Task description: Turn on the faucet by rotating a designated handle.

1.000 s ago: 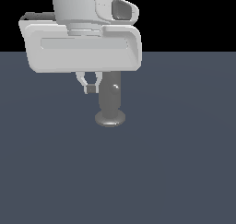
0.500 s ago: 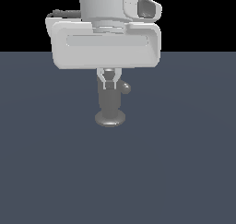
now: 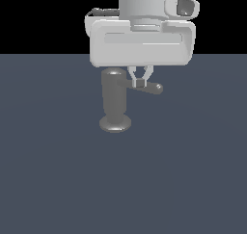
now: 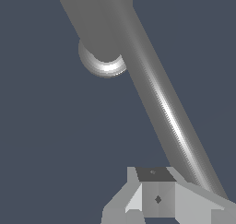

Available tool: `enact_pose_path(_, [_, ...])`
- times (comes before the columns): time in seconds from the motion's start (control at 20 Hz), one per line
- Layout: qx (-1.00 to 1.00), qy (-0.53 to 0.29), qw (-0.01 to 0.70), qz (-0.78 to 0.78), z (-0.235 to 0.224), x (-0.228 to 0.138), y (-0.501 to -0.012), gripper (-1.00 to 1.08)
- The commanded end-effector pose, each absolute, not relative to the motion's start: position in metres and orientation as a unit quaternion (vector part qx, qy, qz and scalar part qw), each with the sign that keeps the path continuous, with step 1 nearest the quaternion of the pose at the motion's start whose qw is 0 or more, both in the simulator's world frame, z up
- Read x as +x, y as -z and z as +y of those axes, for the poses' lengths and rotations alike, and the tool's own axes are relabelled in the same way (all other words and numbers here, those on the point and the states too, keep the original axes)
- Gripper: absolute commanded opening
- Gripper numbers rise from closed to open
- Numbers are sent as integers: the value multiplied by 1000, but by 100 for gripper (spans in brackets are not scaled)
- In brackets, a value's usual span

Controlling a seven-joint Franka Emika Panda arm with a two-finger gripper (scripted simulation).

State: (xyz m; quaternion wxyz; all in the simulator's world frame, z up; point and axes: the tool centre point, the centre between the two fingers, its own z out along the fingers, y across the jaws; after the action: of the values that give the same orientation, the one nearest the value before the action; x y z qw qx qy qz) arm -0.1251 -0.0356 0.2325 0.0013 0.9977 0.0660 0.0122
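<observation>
1. The worktop (image 3: 58, 180) spreads dark and bare well beyond the faucet on every side up to its far edge.
2. The faucet (image 3: 114, 100) stands upright near mid-scene, its flared base on the worktop.
3. The handle (image 3: 150, 87) juts from near the faucet's top toward the exterior view's right, its rounded tip free.
4. The gripper (image 3: 140, 83) hangs down from above, fingers drawn together on nothing and pressed against the handle's side.
</observation>
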Motion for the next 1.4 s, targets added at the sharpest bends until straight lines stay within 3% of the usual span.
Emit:
enact_pose_path(0.0, [998,0,0,62,-52,-126,-220,-100])
enact_pose_path(0.55, [998,0,0,62,-103,-110,-220,-100])
enact_pose_path(0.65, [997,-16,3,82,-81,-100,-234,-100])
enact_pose_path(1.35, [997,-12,2,76,-109,-60,-231,-100])
